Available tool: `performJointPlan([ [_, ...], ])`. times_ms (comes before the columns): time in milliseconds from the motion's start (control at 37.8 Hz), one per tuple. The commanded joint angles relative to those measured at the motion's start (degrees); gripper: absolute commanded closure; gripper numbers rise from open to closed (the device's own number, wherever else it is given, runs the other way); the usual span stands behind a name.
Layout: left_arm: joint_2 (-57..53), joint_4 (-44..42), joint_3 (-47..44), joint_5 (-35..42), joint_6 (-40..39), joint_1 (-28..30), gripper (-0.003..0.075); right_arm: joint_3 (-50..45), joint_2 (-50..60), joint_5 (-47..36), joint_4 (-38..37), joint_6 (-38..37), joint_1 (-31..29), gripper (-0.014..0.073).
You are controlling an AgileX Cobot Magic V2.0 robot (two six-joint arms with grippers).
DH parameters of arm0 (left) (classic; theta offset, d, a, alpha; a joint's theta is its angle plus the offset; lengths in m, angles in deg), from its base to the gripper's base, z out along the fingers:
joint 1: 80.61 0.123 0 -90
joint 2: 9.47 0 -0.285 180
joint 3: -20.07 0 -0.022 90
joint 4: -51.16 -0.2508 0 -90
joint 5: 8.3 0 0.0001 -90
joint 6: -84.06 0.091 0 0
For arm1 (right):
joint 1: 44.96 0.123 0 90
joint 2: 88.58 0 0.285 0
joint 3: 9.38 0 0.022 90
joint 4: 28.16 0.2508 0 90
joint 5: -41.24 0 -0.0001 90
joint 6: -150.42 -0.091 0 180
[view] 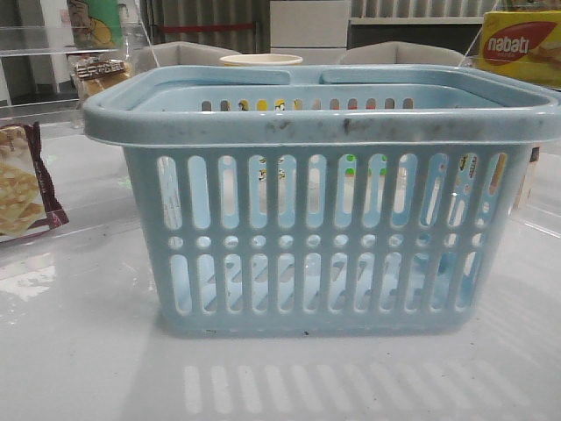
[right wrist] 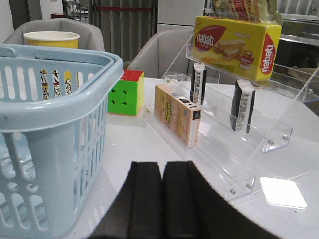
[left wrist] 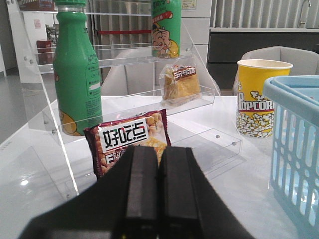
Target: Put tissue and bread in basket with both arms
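The light-blue basket (view: 324, 202) fills the middle of the front view; nothing shows inside it. Neither gripper appears there. The bread (left wrist: 179, 84), golden in a clear wrapper, leans on a clear acrylic shelf, also at the far left in the front view (view: 98, 74). My left gripper (left wrist: 158, 152) is shut and empty, short of the shelf, basket (left wrist: 294, 144) beside it. Two dark tissue packs with white patches (right wrist: 198, 82) (right wrist: 242, 106) stand upright on another acrylic shelf. My right gripper (right wrist: 162, 167) is shut and empty, between the basket (right wrist: 50, 114) and that shelf.
A maroon cracker packet (left wrist: 132, 139), a green bottle (left wrist: 75, 69) and a popcorn cup (left wrist: 256, 97) stand near the bread. A yellow nabati box (right wrist: 234, 45), an orange carton (right wrist: 177, 113) and a colour cube (right wrist: 125, 92) are near the tissue packs.
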Motion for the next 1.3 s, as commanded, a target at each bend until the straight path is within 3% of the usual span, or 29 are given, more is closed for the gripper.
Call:
performJointPlan([
  [0,-1.02,0.02,-0.01,5.35,-0.43,0.19,0.063,-0.06,1.07,-5.73,0.14,0.11,-0.35,0.0564],
  [291,-1.02,1.73,1.19,10.23,-0.43,0.19,0.063,2.45,1.07,-7.51,0.14,0.11,-0.35,0.0564],
  [556,-0.46,1.39,13.99,9.04,-0.43,0.19,0.063,15.38,0.94,-0.26,0.14,0.11,-0.35,0.0564],
  [741,4.17,-3.16,26.34,-1.44,-0.43,0.19,0.063,24.94,-2.21,4.41,0.14,0.11,-0.35,0.0564],
  [1006,15.66,-3.05,41.7,-15.64,-0.43,0.19,0.063,36.66,-13.21,14.19,0.14,0.11,-0.35,0.0564],
  [1271,24.25,-2.57,45.63,-27.22,-0.43,0.19,0.063,40.93,-24.67,26.62,0.14,0.11,-0.35,0.0564],
])
